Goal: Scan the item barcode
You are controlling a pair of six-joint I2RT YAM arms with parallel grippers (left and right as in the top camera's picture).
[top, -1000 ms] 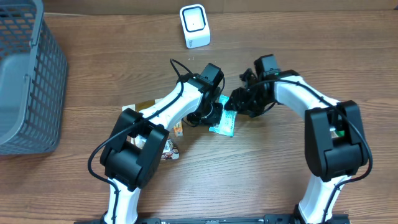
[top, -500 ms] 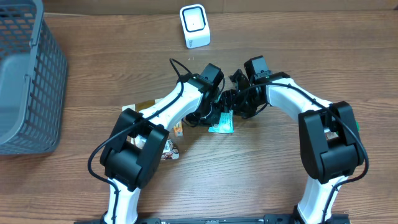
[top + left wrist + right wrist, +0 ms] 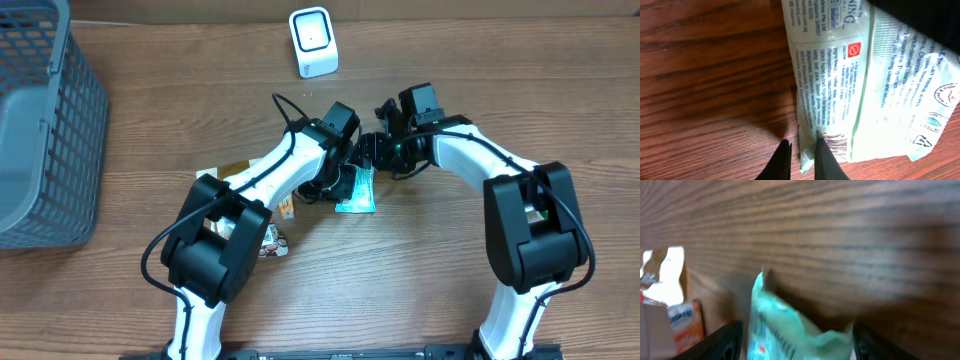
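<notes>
At table (image 3: 130, 110) centre: pack (image 3: 357, 190) between both grippers, well apart from scanner (image 3: 313, 42). Left gripper (image 3: 802, 160) pinched on pack edge, just beside barcode (image 3: 838, 140). Right gripper (image 3: 795, 337) spread wide, straddling pack end. Regrip clear of barcode; turn barcode face toward scanner.

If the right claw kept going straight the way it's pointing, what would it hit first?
Most likely the green packet. In the wrist view it lies straight ahead of the right gripper, between its open fingers, with the table beyond. How near is hard to tell.
</notes>
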